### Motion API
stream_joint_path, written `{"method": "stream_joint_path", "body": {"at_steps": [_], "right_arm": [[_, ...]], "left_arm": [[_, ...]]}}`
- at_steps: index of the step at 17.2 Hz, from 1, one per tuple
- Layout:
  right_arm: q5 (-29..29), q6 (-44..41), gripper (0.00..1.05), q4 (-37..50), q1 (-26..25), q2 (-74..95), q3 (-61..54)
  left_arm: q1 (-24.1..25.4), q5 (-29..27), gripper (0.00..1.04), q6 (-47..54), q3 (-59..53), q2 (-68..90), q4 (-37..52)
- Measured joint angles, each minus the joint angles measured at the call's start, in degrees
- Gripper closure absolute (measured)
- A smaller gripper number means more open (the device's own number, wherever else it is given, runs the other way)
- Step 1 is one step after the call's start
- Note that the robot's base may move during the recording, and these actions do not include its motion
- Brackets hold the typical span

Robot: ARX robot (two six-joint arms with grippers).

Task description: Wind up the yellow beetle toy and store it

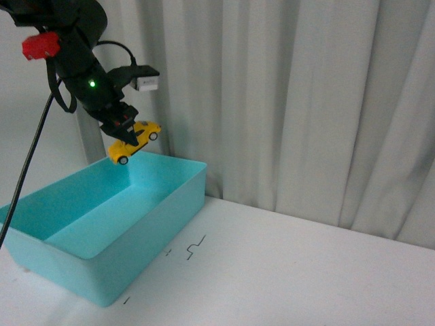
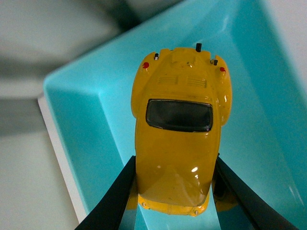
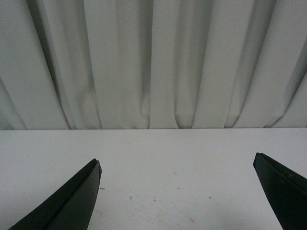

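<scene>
The yellow beetle toy (image 1: 134,142) hangs tilted in the air above the far corner of a turquoise bin (image 1: 156,224). My left gripper (image 1: 128,132) is shut on it. In the left wrist view the yellow beetle toy (image 2: 180,129) fills the middle, roof and dark window facing the camera, with a black finger pressed on each side near its lower end and the left gripper (image 2: 175,189) above the bin floor (image 2: 259,120). My right gripper (image 3: 177,191) stands open over the bare white table, nothing between its fingers (image 3: 81,196); it is out of the front view.
The turquoise bin is an open rectangular tub at the table's left, with nothing showing inside. A pale pleated curtain (image 1: 306,102) hangs behind the table. Small black marks (image 1: 195,246) are drawn on the white tabletop (image 1: 306,272) beside the bin.
</scene>
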Motion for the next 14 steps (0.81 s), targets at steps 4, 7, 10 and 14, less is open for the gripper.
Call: {"method": "stream_joint_path", "body": {"at_steps": [4,7,10,14], "right_arm": [[0.00,0.00,0.07,0.00,0.00,0.00,0.00],[0.00,0.00,0.07,0.00,0.00,0.00,0.00],[0.02,0.02,0.07,-0.02,0.00,0.00,0.00],[0.00,0.00,0.07,0.00,0.00,0.00,0.00]], "left_arm": [[2.32,-8.83,0.67,-12.66,-0.07,3.39,-0.74],[1.53,-8.59,0.67,-17.09,-3.37,4.35,3.34],[0.22,-9.29,0.67,-17.14,-7.17,5.97,6.25],[-0.15,-11.47,0.67,-17.22,-9.75,9.07,10.60]]}}
